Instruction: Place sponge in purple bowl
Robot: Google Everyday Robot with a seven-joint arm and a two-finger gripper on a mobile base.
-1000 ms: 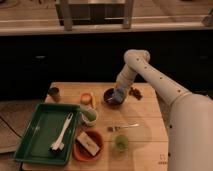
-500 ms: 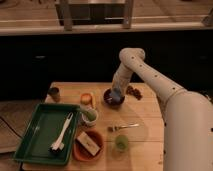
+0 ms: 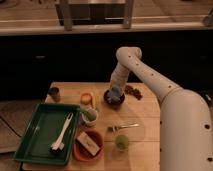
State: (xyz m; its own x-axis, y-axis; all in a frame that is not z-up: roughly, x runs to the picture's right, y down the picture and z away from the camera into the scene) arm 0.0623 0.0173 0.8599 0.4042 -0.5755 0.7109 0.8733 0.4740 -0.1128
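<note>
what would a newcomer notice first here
The big white robot arm arching in from the right, its gripper with a small blue-grey sponge over the dark purple round bowl at the wooden table's far side. Then the green rectangular tray front left, holding a white utensil.

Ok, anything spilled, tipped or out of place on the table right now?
Nothing stands out. The gripper is down over the purple bowl, the sponge at its tip. The orange bowl and green tray sit level, the fork lies flat on the table. No spill that I can see.
</note>
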